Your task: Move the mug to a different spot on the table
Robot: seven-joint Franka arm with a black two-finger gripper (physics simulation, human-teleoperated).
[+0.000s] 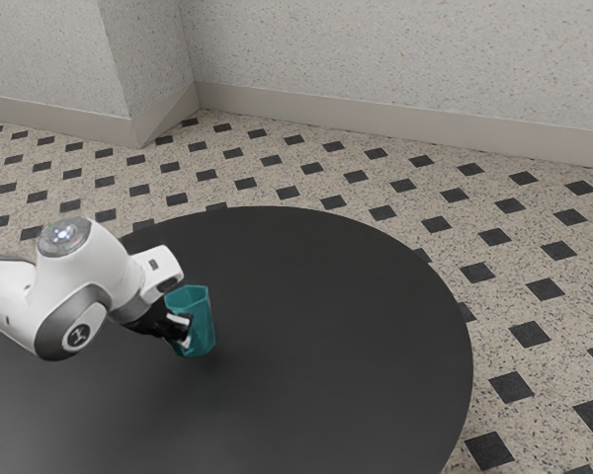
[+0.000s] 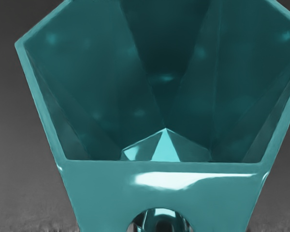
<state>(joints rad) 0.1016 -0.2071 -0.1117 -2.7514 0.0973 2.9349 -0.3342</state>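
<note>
Your claw (image 1: 180, 333) sits right against the mug (image 1: 196, 318), on the mug's side facing the arm (image 1: 69, 301). You can't tell from either view whether it's clamped on the mug or standing apart, so check that before you command any travel.

Mug position: on the black table (image 1: 376, 326), toward the exterior view's left, well in from the rim. It reads as upright with its mouth up, long axis roughly vertical. You can't tell whether its base is on the table or just off it.

The relation that matters is that the mug lies directly ahead of the claw, toward the exterior view's right, with no gap showing between them. In the wrist view you're looking down into the mug's faceted inside (image 2: 159, 96). The near wall lies just under the hand, and the rounded loop at that wall's lower edge (image 2: 159, 218) is probably the handle. So the handle side likely faces the hand and the body extends away from it.

Most of the bare table lies to the exterior view's right and toward the far side, so a carry that way has the most room. My read: if the grip holds, lift straight up, then translate to the exterior view's right. Contact is on one wall, off the mug's axis, so expect it to swing or tip.
</note>
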